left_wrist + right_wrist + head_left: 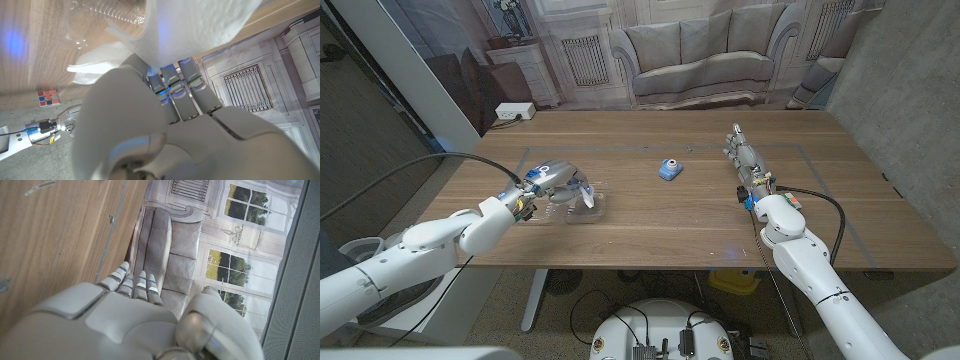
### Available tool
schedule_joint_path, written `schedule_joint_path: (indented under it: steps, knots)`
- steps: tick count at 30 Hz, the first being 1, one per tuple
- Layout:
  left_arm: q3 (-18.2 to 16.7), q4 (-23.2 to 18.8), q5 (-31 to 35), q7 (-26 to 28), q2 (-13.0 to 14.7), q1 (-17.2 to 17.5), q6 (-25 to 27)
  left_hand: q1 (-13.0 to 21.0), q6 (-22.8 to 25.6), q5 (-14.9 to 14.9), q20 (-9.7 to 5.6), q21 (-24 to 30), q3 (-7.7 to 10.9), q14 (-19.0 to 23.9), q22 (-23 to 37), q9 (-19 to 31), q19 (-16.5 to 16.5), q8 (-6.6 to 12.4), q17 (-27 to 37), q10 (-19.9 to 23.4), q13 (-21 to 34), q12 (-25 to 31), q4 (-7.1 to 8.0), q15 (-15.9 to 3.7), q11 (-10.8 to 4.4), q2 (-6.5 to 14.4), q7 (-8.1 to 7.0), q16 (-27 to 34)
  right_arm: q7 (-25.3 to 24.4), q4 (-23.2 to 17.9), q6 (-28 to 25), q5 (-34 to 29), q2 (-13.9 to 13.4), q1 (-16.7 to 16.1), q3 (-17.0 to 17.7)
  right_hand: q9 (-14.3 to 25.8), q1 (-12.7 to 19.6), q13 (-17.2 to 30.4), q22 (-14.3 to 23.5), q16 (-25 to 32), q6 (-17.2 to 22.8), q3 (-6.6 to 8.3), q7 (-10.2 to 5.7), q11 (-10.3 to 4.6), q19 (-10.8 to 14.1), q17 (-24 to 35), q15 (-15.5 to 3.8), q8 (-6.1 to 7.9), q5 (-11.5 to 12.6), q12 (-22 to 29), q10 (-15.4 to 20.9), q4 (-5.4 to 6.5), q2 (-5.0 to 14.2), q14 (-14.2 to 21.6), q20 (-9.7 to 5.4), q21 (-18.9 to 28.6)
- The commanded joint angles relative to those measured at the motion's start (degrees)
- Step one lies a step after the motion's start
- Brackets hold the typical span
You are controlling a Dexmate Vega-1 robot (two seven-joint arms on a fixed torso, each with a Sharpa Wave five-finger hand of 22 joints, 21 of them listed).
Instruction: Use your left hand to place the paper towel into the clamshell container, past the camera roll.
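Now the left hand (548, 183) grips the towel (582, 190) over the clamshell (582, 206) near the table's (650, 225) left edge; the right hand (744, 156) rests with fingers straight, holding nothing.

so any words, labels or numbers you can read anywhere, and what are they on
None can be read.
Blue camera roll: light patch on it, too small to tell if it is print.
Right arm: small coloured marks near the wrist, too blurred to read.
Paper towel and clear clamshell container: no print shows.
Left hand: no lettering shows.
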Motion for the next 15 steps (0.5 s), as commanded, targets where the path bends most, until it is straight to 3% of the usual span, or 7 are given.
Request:
schedule_joint_path:
  steps: [1, 15]
  knots:
    - [2.0, 0.7, 1.1, 0.4, -0.7, -1.4, 1.2, 0.1, 0.5, 0.0, -1.74, 0.4, 0.39, 0.6, 0.0, 0.1, -0.3, -0.14, 0.3, 0.4, 0.4, -0.1, 0.11, -3.33, 0.14, -0.1, 0.03, -0.2, -0.1, -0.7, -0.6, 0.1, -0.2, -0.5, 0.1, 0.1, 0.2, 0.1, 0.3, 0.0, 0.4, 0.12, 0.12, 0.10, 0.8, 0.1, -0.02, 0.04, -0.1, 0.0, 0.4, -0.34, 0.32, 0.6, -0.73, -0.2]
    - [4.7, 2.4, 1.1, -0.3, -2.3, -3.3, 2.3, 0.1, 0.6, -0.1, -1.71, 0.6, 0.51, 0.4, 0.0, 0.1, -0.5, -0.28, 0.5, 0.5, 0.5, -0.3, 0.12, -3.27, 0.19, -0.1, 0.09, -0.4, -0.1, -0.8, -1.0, 0.2, -0.4, -0.6, 0.1, 0.1, 0.2, 0.1, 0.3, 0.1, 0.5, 0.07, 0.10, 0.12, 1.0, 0.1, 0.03, 0.06, -0.1, 0.0, 0.6, -0.40, 0.34, 0.7, -0.78, -0.2]
